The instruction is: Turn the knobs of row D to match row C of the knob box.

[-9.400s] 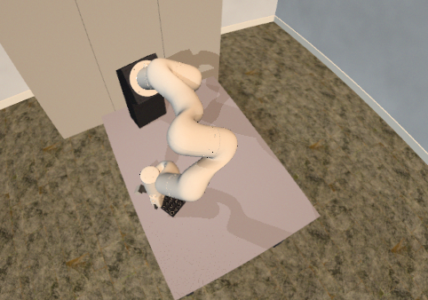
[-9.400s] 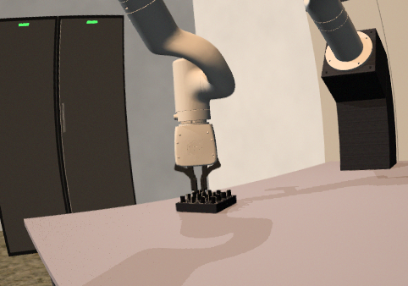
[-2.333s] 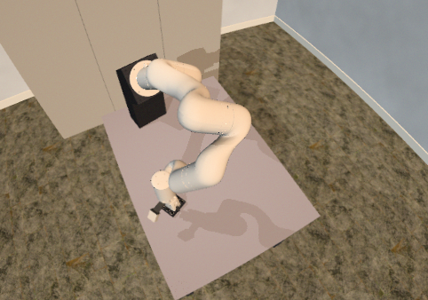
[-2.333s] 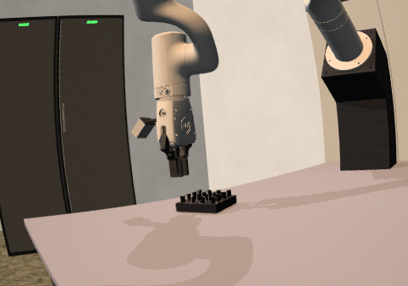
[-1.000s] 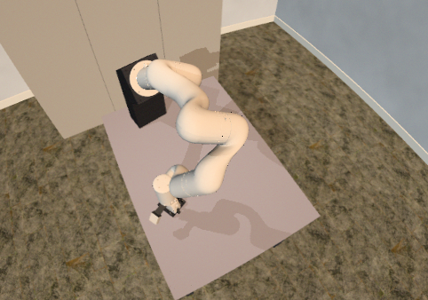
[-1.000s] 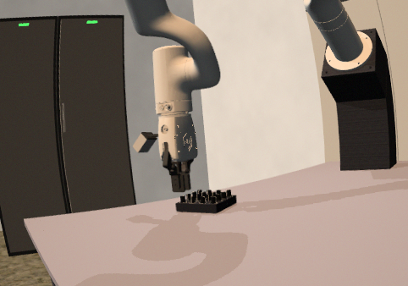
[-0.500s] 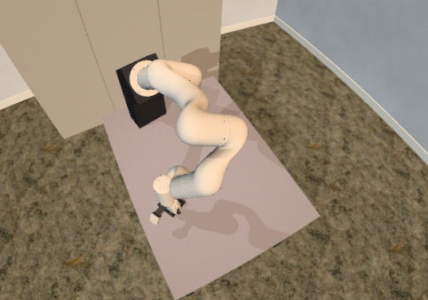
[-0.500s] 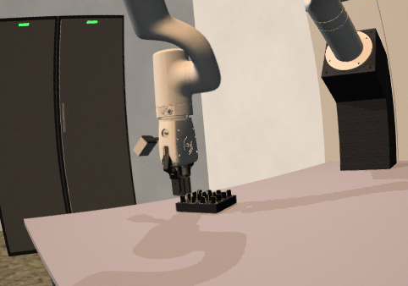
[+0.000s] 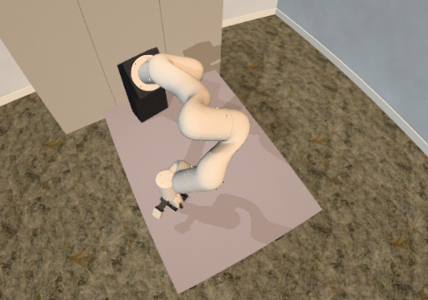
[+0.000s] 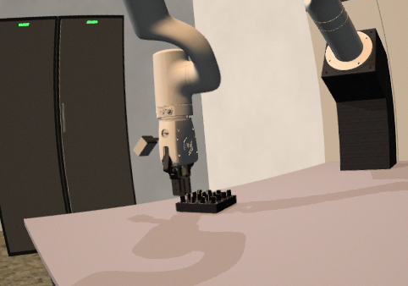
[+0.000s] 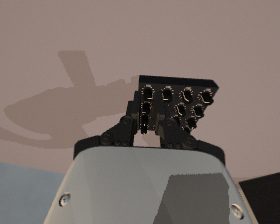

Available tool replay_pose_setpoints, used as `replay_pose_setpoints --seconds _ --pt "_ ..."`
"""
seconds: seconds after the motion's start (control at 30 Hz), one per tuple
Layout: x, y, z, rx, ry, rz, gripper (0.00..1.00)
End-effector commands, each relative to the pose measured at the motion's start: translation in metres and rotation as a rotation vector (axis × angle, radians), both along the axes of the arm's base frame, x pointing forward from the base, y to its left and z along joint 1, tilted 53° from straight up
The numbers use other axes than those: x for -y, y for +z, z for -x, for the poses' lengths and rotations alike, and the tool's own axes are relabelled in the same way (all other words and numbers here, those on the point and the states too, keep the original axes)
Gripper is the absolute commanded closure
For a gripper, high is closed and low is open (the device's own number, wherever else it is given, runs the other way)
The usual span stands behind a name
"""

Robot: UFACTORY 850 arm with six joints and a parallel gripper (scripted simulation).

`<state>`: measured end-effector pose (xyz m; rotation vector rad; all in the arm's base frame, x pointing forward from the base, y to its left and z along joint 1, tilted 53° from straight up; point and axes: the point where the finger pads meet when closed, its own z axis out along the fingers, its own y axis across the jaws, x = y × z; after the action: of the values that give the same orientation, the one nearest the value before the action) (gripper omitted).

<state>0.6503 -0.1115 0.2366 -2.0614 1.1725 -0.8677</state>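
The knob box is a small black block with four rows of dark knobs, standing flat on the table. My gripper points straight down at the box's left end as seen in the exterior view. Its fingers stand narrowly apart, one on each side of a knob in the box's outer column. I cannot tell whether they touch it. The knob names and white lines are too small to read. In the top view the wrist hides the box.
The arm's black pedestal stands at the table's rear corner. Dark cabinets stand beyond the table's edge behind the gripper. The box lies close to the table's left edge in the top view.
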Motion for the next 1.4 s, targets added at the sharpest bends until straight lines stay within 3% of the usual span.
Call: replay_pose_setpoints --seconds 0.0,1.37 --pt "0.0002 0.0005 0.0000 0.001 0.000 0.000 0.81" --pt "-0.0012 -0.0044 -0.0064 0.001 0.000 0.000 0.81"
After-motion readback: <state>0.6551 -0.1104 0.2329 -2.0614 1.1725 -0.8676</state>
